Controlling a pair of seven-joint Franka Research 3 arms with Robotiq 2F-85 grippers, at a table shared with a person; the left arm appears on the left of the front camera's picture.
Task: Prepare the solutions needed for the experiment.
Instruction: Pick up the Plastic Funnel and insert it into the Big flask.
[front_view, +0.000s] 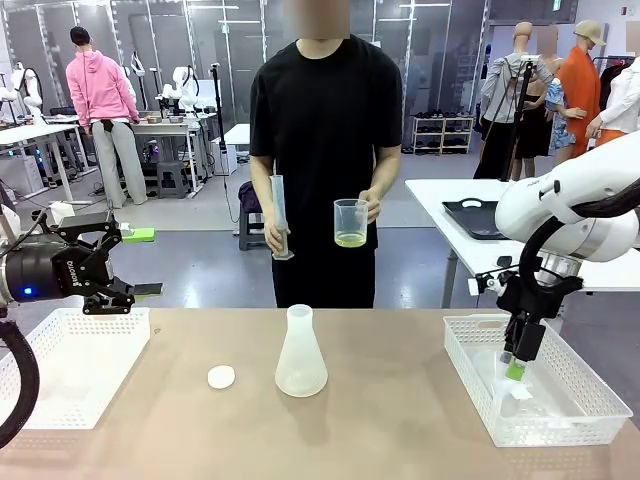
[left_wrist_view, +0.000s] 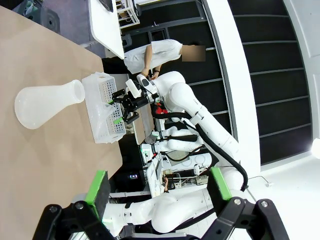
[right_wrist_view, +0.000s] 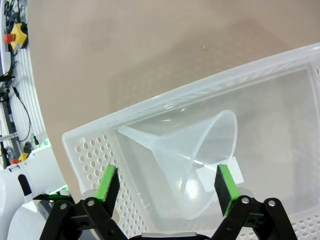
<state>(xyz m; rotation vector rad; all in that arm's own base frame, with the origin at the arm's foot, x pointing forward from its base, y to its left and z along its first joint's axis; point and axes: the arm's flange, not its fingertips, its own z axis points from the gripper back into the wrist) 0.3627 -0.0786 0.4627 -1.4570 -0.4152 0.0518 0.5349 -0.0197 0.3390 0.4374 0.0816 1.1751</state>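
Pale yellow-green solutions (front_view: 351, 240): likely sloshy, take beaker (front_view: 351, 214) by wall | right gripper (right_wrist_view: 166, 175) spread astride funnel (right_wrist_view: 210, 145) | left gripper (left_wrist_view: 157, 175) spread.

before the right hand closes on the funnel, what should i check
1. Funnel lies on its side in the right basket: ok.
2. Right hand straddles the funnel's wide end, jaws open: ok.
3. Pads touching the funnel: cannot tell.
4. Flask stands upright, mouth uncovered: ok.
5. Left hand open, apart from the flask: ok.
6. Solution in the beaker the person holds: ok.
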